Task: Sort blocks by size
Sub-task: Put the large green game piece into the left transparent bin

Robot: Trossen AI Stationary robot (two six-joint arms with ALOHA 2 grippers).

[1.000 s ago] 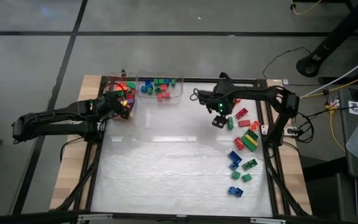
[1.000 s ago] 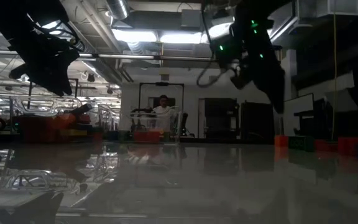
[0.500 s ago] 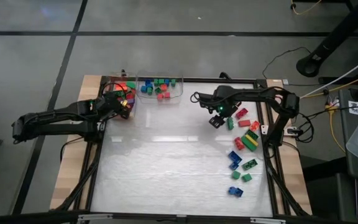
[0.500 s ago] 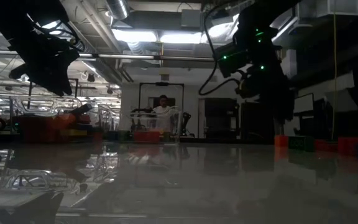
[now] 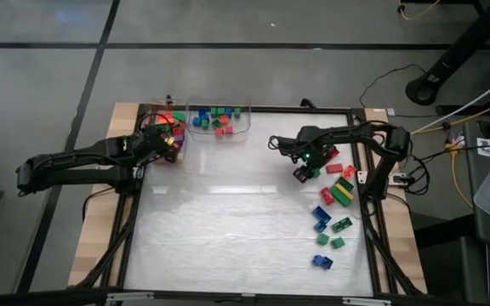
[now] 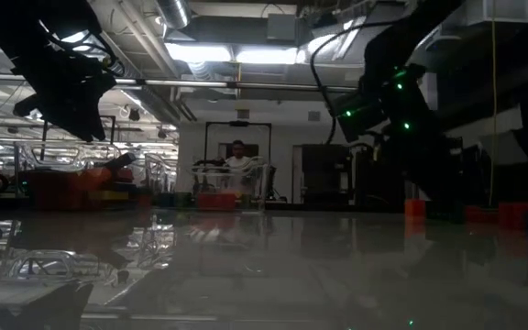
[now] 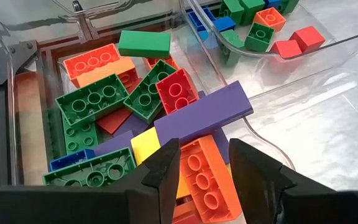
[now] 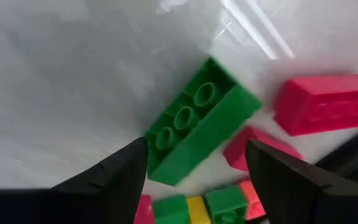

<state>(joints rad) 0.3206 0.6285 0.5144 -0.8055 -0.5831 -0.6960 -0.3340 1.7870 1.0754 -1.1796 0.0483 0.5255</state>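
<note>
I'm watching the right gripper (image 5: 304, 173) sit low over the white table top (image 5: 228, 221), on the right-hand side of the work area. Its two dark fingers (image 8: 114, 180) stand wide apart, nothing between them yet — through the right wrist camera a long green studded plastic brick (image 8: 197, 121) lies flat on the table right in the gap ahead of them, untouched as far as I can see. Just beside that green brick lie a long red brick (image 8: 325, 102) and another red one (image 8: 253, 146) that touches it or nearly so.

From above, the loose blocks (image 5: 334, 200) are strewn down the right side of the table — red, green, yellow and blue pieces, a mix of short and long.

Over on the far left corner, the left gripper (image 5: 173, 142) hangs above a clear plastic bin (image 7: 23, 74) packed with long bricks. Its fingers (image 7: 163, 171) are drawn partway in, straddling a long orange studded brick (image 7: 204, 177); whether they actually pinch it I can't tell. A long purple brick (image 7: 207, 115) lies across the pile just ahead, with green (image 7: 92, 102) and red (image 7: 176, 90) pieces beyond.

A second clear container (image 5: 219, 121) along the far edge holds the small square bricks in blue, green and red.

In the low view a person (image 6: 237, 158) stands in the room far behind the table.
</note>
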